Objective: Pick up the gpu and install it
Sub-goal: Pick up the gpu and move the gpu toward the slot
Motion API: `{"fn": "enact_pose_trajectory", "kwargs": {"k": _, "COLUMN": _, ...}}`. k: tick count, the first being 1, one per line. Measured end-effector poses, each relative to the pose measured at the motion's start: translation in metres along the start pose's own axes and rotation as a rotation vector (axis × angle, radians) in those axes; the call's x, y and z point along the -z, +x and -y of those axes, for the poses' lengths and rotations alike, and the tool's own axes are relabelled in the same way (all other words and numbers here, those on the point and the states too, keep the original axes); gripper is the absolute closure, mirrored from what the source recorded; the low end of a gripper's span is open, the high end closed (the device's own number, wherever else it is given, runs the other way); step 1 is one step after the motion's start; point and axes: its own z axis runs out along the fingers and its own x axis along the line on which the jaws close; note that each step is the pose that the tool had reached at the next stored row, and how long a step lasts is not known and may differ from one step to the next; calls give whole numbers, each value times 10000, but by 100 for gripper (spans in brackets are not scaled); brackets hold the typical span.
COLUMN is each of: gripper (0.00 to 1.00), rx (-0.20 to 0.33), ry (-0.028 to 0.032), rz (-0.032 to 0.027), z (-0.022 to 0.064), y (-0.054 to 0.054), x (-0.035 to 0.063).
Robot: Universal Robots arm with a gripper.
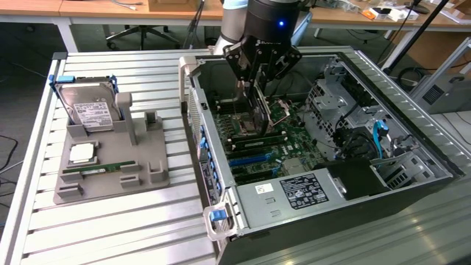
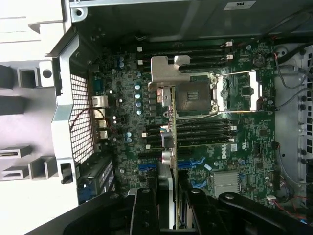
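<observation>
The fingers [image 2: 145, 208] grip the gpu [image 2: 165, 73] edge-on above the motherboard [image 2: 244, 161]; judged light, stiff, fragile, best held by board edges.

1. A table [image 1: 110, 237] of pale, ribbed metal slats carries everything; its bare slats run across the exterior view's left and near side.
2. A grey moulded holder [image 1: 151, 179] lies flat on it, at the exterior view's left.
3. An open computer case [image 1: 294, 234] lies on its side just beside the holder, at the exterior view's right.
</observation>
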Motion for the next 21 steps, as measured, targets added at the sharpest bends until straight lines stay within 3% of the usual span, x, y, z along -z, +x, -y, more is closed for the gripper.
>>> {"fn": "enact_pose_trajectory", "kwargs": {"k": 21, "gripper": 73, "rx": 0, "ry": -1, "rz": 0, "z": -7, "y": -103, "x": -46}}
